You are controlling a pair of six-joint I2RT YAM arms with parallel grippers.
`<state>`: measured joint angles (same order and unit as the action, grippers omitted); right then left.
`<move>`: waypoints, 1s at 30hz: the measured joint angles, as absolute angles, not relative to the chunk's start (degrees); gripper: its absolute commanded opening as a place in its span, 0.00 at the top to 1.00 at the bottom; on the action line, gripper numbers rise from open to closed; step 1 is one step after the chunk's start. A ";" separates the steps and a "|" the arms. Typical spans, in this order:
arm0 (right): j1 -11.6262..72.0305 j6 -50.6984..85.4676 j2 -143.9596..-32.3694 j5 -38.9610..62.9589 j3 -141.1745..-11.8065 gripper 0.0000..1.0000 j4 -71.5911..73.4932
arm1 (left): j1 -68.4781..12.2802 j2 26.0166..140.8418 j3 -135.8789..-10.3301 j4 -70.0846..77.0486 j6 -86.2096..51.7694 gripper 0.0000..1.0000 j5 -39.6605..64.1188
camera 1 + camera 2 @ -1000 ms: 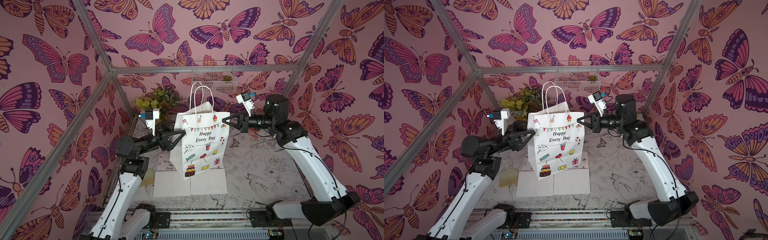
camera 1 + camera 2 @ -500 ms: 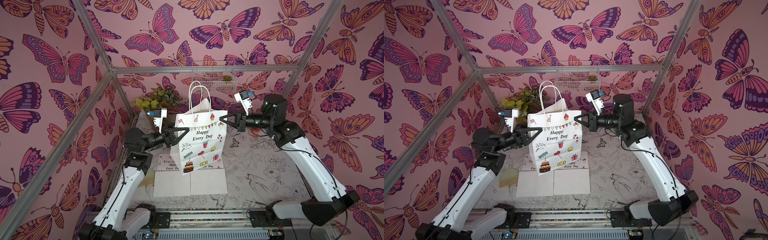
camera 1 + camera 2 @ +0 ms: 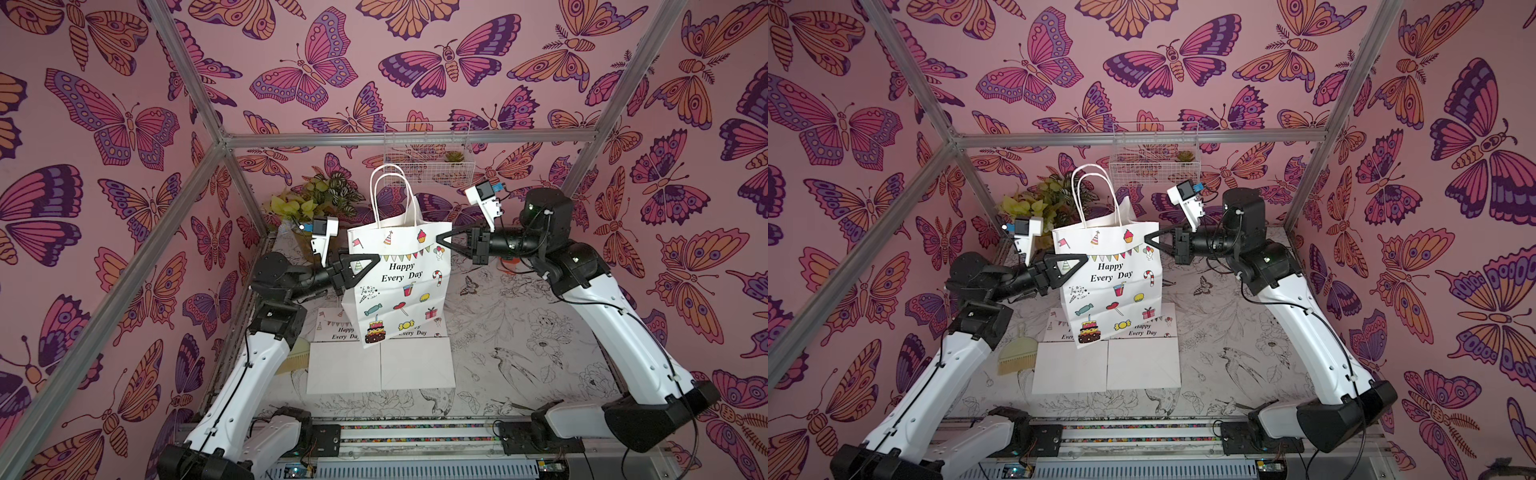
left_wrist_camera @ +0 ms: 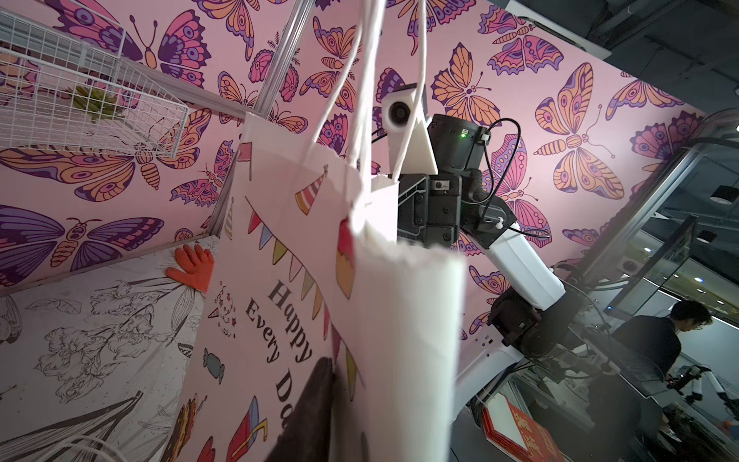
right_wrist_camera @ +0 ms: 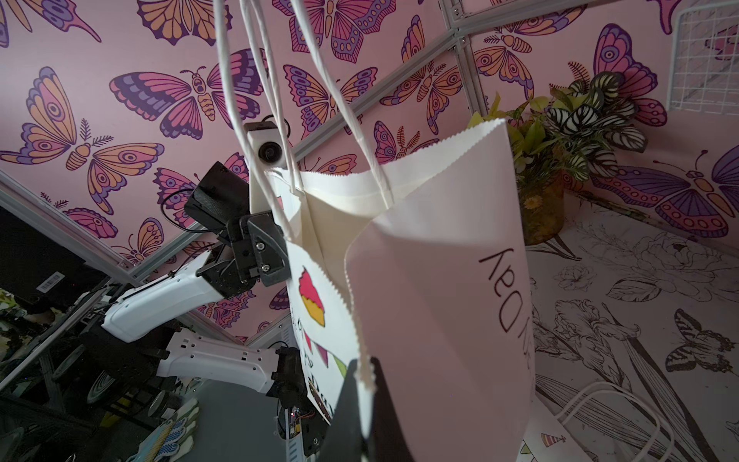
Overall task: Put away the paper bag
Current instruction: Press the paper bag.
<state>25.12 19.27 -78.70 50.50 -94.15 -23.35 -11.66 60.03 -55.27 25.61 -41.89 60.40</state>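
Note:
The white paper bag (image 3: 399,282) printed "Happy Every Day" hangs in the air above the table, upright and slightly tilted, in both top views (image 3: 1113,282). My left gripper (image 3: 372,259) is at the bag's upper left edge. One dark finger (image 4: 320,384) lies flat on the printed front; the other is hidden behind the paper. My right gripper (image 3: 439,240) is shut on the serrated rim at the bag's upper right corner (image 5: 366,368). The bag's mouth gapes open and its white cord handles (image 5: 256,100) stand up.
Two more bags lie flat on the table under the held one (image 3: 345,357) (image 3: 415,361). A small brush (image 3: 1017,353) lies at the left. A potted plant (image 3: 316,199) stands at the back left, a wire basket (image 3: 428,158) hangs on the back wall, and an orange glove (image 4: 192,268) lies behind.
My left gripper moved right onto the bag's left edge and its jaws closed partway around the paper. The right gripper kept its hold, and the bag shifted slightly.

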 measured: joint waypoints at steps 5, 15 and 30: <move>25.30 19.07 -78.70 49.80 -94.32 1.00 -23.59 | -11.84 60.03 -55.37 25.30 -41.23 0.35 60.71; 25.67 17.32 -79.24 45.56 -97.43 1.00 -27.94 | -12.40 58.26 -55.59 24.91 -41.34 0.34 61.65; 27.62 14.74 -81.67 43.94 -100.49 1.00 -32.38 | -12.40 58.65 -56.53 22.06 -40.80 0.81 60.45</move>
